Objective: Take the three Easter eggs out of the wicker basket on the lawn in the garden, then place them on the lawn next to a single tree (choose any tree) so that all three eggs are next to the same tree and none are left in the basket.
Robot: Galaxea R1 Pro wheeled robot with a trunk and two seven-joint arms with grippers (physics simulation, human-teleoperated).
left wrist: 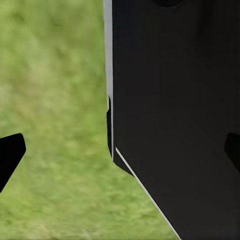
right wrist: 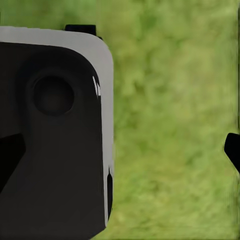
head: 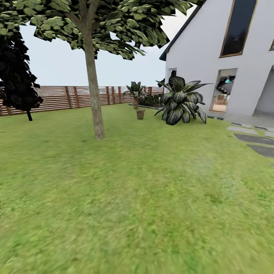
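Basket [head: 140,114] sits far across lawn [head: 137,198], past tree [head: 94,95].

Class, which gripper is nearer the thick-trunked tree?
Probably left: the tree stands ahead, left of centre. Left gripper and right gripper both hang over lawn beside the robot's body, well short of it.

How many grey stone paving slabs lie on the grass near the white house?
4 at least: one pale slab nearest the house, a darker one beside it, another closer to us, one cut by the edge. More may be hidden.
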